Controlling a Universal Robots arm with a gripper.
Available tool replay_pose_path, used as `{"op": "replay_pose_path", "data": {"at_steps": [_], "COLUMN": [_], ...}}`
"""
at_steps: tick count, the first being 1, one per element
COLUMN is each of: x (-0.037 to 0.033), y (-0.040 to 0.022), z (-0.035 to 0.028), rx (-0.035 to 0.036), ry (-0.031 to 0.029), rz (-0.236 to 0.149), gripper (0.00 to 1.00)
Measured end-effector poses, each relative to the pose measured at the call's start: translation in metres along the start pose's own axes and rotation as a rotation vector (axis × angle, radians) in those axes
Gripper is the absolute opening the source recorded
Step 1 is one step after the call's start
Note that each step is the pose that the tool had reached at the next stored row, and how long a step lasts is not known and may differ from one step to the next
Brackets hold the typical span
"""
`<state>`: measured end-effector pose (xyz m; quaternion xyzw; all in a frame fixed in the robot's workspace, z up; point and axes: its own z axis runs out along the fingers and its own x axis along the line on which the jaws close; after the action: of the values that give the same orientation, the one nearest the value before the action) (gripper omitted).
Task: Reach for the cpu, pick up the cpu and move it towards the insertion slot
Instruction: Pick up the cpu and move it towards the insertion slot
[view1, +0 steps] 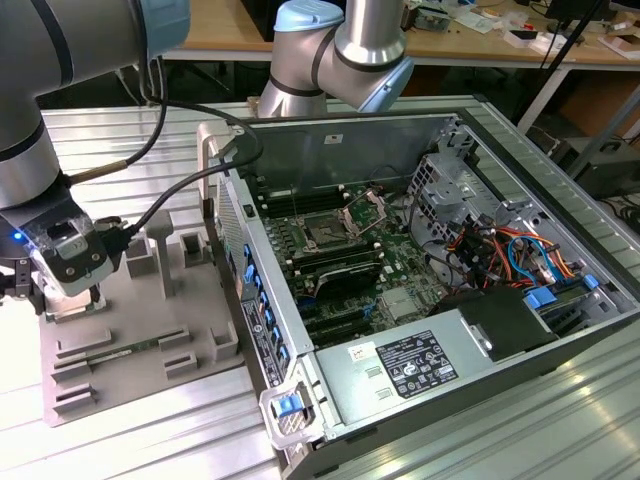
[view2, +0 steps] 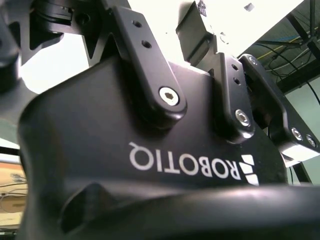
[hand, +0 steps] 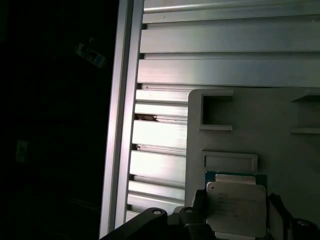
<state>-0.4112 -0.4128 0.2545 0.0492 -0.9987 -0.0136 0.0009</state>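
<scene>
The gripper (view1: 68, 298) hangs low over the grey fixture plate (view1: 130, 330), at the plate's corner farthest from the open computer case (view1: 350, 135). In the first wrist view the cpu (hand: 236, 207) lies flat on the plate, close to the plate's rounded outer edge. It is a small square chip with a matte, silvery lid that has notched corners, and a thin green border shows along one side. Dark gripper metal stands close on two opposite sides of the chip. I cannot tell whether the chip is clamped.

The plate is dull moulded plastic with low ribs: a shallow rectangular frame (hand: 230, 161) just beside the chip and an open-sided square frame (hand: 216, 111) a little further in. Off the plate's edge runs the ribbed aluminium table (hand: 165, 165), with bright slats and dark grooves between them. The table ends at a straight rail, and beyond that is darkness.

In the exterior view, two upright grey posts (view1: 160, 250) stand on the plate between the gripper and the case. The case touches the plate's opposite side, its sheet-metal wall rising above the plate and its top open. The insertion slot (view1: 323, 232), a dark square socket with its shiny frame hinged up, sits inside the case well apart from the plate. Air is open above it, and black memory slots (view1: 345, 275) lie just beside it. Black cables (view1: 180, 190) arch from the arm over the plate.
</scene>
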Motion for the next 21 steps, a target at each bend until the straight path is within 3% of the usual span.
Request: {"op": "replay_pose_path", "data": {"at_steps": [21], "x": [0.0000], "y": [0.0004], "z": [-0.0130], "rx": [0.0000], "ry": [0.0000], "rz": [0.000], "gripper": [0.55]}}
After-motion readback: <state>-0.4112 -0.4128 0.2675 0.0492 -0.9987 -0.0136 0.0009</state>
